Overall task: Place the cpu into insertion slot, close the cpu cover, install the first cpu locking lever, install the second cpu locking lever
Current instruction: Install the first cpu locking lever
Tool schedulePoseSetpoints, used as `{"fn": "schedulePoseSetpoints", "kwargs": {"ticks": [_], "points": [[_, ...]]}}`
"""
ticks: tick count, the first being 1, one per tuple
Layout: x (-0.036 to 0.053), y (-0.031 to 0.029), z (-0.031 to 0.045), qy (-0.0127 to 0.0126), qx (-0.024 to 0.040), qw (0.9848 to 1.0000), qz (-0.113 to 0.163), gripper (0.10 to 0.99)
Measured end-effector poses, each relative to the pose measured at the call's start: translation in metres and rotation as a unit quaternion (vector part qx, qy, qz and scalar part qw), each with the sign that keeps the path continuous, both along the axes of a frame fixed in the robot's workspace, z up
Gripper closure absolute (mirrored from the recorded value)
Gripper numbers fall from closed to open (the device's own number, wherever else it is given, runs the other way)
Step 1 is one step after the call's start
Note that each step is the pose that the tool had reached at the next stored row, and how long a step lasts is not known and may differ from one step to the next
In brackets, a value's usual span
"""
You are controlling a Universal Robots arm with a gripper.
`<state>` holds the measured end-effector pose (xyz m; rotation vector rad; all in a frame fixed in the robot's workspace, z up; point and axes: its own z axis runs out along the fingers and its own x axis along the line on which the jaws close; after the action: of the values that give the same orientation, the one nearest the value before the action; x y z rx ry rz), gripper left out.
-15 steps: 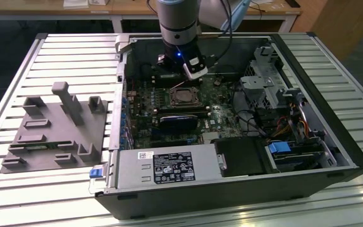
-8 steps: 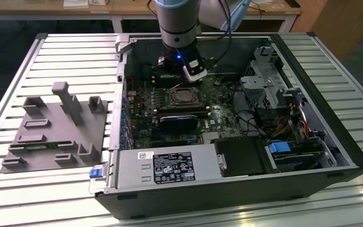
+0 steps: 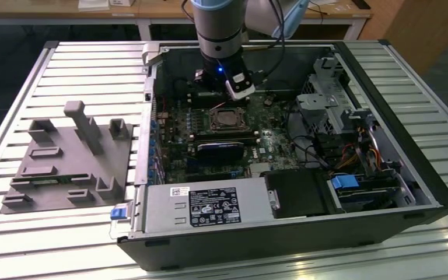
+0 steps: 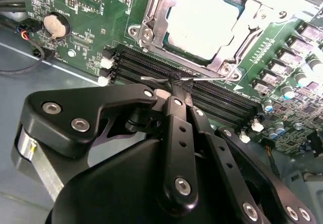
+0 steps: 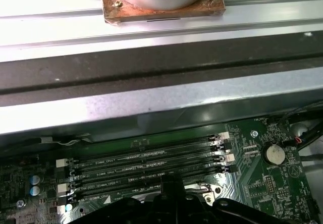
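Tool at the socket edge, working a locking lever.
Exterior view: tool (image 3: 238, 87) hangs just beside the insertion slot (image 3: 228, 119). Second wrist view: cpu (image 4: 202, 22) lies seated under the closed cpu cover (image 4: 154, 17), and the tool pinches the wire locking lever (image 4: 151, 77), apparently to latch it. First wrist view: memory slots (image 5: 146, 158) lie alongside.

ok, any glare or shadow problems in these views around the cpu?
Second wrist view: cpu face washed out white by glare, gripper dark in front. First wrist view: bright sheen on the case wall, board below dimmer. Exterior view: socket evenly lit, reflections on the table slats.
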<state>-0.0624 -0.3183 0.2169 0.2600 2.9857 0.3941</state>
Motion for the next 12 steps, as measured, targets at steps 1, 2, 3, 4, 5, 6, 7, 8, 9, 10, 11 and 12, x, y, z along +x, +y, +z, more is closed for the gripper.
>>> {"fn": "schedulePoseSetpoints", "kwargs": {"ticks": [1, 2, 3, 4, 5, 6, 7, 8, 9, 10, 11, 12], "points": [[0.0000, 0.0001, 0.0000, 0.0000, 0.0000, 1.0000, 0.000, 0.980], [0.0000, 0.0002, 0.0000, 0.0000, 0.0000, 1.0000, 0.000, 0.980], [0.0000, 0.0003, 0.0000, 0.0000, 0.0000, 1.0000, 0.000, 0.980], [-0.0001, 0.0003, -0.0001, -0.0004, 0.0000, 1.0000, 0.000, 0.980], [-0.0005, 0.0003, -0.0004, -0.0031, -0.0001, 1.0000, 0.000, 0.980], [-0.0009, 0.0003, -0.0008, -0.0079, -0.0005, 1.0000, 0.000, 0.980], [-0.0011, 0.0004, -0.0014, -0.0120, -0.0009, 0.9999, 0.000, 0.980], [-0.0013, 0.0004, -0.0018, -0.0150, -0.0017, 0.9999, 0.000, 0.980], [-0.0013, 0.0005, -0.0023, -0.0167, -0.0023, 0.9999, 0.000, 0.980], [-0.0014, 0.0007, -0.0026, -0.0177, -0.0029, 0.9998, 0.000, 0.980], [-0.0015, 0.0010, -0.0032, -0.0184, -0.0040, 0.9998, 0.000, 0.980], [-0.0015, 0.0013, -0.0037, -0.0188, -0.0054, 0.9998, 0.000, 0.980]]}}
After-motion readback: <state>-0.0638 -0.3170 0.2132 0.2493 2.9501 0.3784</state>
